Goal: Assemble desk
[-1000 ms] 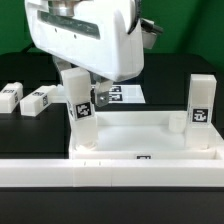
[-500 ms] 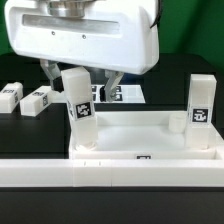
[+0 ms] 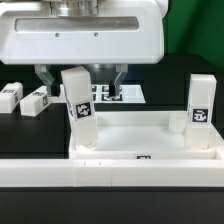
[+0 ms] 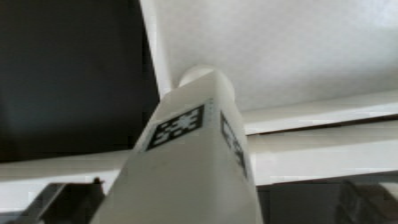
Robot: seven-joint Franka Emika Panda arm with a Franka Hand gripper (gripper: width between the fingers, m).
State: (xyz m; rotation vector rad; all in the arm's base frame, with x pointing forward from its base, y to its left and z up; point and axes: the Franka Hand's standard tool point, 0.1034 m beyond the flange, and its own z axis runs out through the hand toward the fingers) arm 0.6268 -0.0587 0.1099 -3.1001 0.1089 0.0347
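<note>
The white desk panel point(image 3: 140, 133) lies flat with two tag-marked legs standing in its corner sockets: one on the exterior view's left point(image 3: 79, 105) and one on the right point(image 3: 201, 105). My gripper point(image 3: 82, 78) hangs over the left leg. It is open, with one dark finger point(image 3: 46, 76) on each side of the leg's top and gaps between. In the wrist view the leg point(image 4: 192, 160) fills the middle, between the fingers point(image 4: 63, 203) of the gripper point(image 4: 214, 208). Two loose legs point(image 3: 10, 97) point(image 3: 37, 100) lie on the black table.
The long white L-shaped rail point(image 3: 110, 175) runs along the front of the panel. The marker board point(image 3: 128, 95) lies behind the panel, partly hidden by my hand. The large white gripper body point(image 3: 85, 35) blocks the upper scene.
The gripper body has turned in place. Its fingers now stand apart on either side of the left leg. The legs have not moved.
</note>
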